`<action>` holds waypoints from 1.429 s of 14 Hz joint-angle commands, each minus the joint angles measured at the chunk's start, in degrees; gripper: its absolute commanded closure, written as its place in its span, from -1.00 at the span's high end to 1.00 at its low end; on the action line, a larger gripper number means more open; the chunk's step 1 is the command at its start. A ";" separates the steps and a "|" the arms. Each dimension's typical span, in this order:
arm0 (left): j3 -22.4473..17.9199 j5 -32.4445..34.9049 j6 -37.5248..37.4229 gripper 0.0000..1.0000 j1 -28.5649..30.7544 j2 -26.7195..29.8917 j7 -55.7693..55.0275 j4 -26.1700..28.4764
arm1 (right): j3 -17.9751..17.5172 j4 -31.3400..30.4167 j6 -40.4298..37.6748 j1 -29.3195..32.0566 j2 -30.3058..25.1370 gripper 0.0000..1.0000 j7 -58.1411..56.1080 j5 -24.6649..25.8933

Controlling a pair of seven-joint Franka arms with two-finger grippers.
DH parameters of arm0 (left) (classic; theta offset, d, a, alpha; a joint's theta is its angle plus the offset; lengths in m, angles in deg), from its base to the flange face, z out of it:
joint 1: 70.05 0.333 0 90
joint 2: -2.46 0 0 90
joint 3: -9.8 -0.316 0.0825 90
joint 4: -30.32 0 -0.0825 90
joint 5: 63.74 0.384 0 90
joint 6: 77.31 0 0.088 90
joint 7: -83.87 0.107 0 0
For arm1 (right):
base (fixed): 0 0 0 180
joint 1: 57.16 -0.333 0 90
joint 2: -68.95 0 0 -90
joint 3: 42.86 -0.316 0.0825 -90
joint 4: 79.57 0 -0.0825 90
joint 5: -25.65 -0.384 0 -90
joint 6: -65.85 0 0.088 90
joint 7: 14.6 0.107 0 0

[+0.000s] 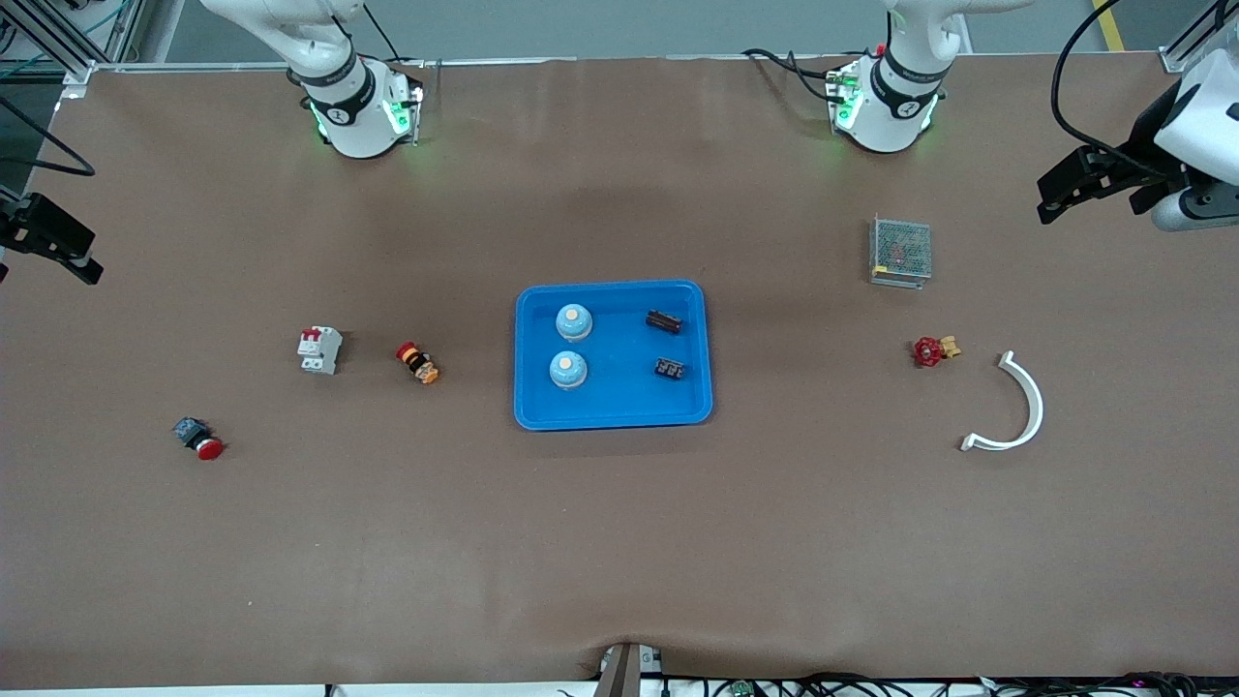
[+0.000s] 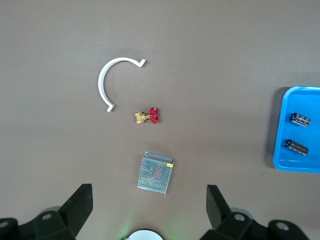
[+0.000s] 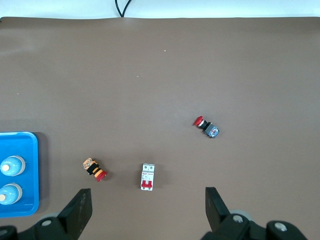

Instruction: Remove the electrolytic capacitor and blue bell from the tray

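Nothing is gripped yet: two capacitors [image 1: 663,320] and two blue bells [image 1: 573,322] are left lying in the tray [image 1: 612,416] at mid-table, while the left gripper [image 2: 149,210] and right gripper [image 3: 148,210] are held wide open above their own table ends.

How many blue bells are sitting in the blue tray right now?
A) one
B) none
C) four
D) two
D: inside the tray, two blue bells sit one above the other in the front view, one bell farther from the front camera and the other bell nearer to it, on the side toward the right arm's end of the table.
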 commanded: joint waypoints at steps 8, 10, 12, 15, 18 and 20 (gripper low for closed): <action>0.39 1.08 -0.90 1.00 -0.21 -1.19 -0.29 -1.19 | -0.74 1.46 -0.42 0.57 0.69 1.00 -0.26 0.26; 0.48 0.90 -0.90 1.00 -0.21 -1.10 -0.81 -1.36 | -0.74 1.46 -0.42 0.57 0.69 1.00 -0.26 0.26; 0.74 0.38 -0.90 1.00 -0.21 -1.01 -0.81 -1.27 | -0.74 1.46 -0.42 0.49 0.69 1.00 -0.26 0.43; 1.45 0.29 -0.73 1.00 -0.12 -1.01 -1.08 -1.28 | -0.74 1.46 -0.42 0.49 0.69 1.00 -0.26 0.52; 1.97 0.20 -0.73 1.00 -0.21 -0.92 -2.74 -1.19 | -0.74 1.46 -0.51 0.40 0.69 1.00 -0.26 0.43; 3.64 0.20 -0.73 1.00 -0.12 -1.01 -5.81 -1.01 | -0.82 1.46 -0.51 0.14 1.56 1.00 -0.26 0.35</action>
